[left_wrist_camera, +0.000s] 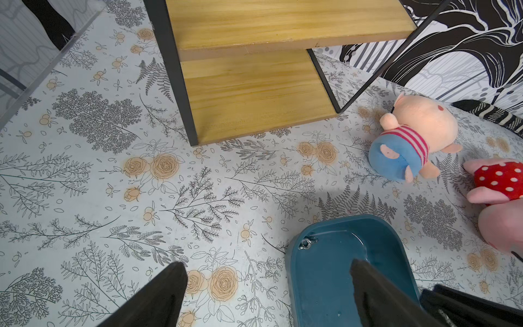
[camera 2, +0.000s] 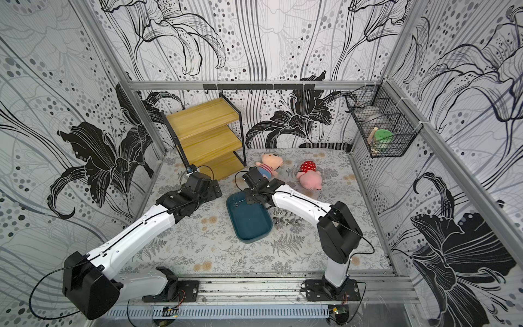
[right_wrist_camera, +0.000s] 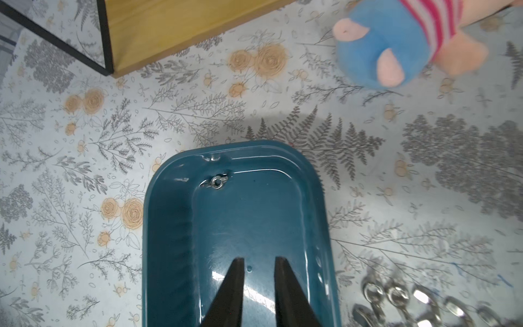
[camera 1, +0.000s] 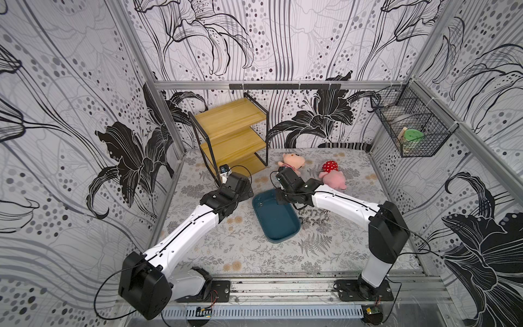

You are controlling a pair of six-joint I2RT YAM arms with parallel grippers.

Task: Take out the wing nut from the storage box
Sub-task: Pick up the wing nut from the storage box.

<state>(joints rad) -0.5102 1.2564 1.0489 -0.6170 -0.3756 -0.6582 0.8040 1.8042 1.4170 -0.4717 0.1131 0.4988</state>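
The storage box (camera 1: 285,236) (camera 2: 256,237) (right_wrist_camera: 169,226) is a teal tray lying mid-table. One small silver wing nut (right_wrist_camera: 216,182) (left_wrist_camera: 307,243) lies inside it, near a far corner. My right gripper (right_wrist_camera: 259,259) hangs over the box floor, short of the nut. Its jaws are open by a narrow gap with nothing between them. My left gripper (left_wrist_camera: 267,263) is open wide and empty beside the box (left_wrist_camera: 291,271), one finger over the mat and one over the box's inside. Both grippers' fingertips are hidden under the wrists in both top views.
Several loose wing nuts (camera 1: 314,218) (right_wrist_camera: 402,297) lie on the mat to the right of the box. Behind it stand a wooden shelf (camera 1: 232,133) and two plush pigs (camera 1: 293,162) (camera 1: 332,175). A wire basket (camera 1: 410,127) hangs on the right wall.
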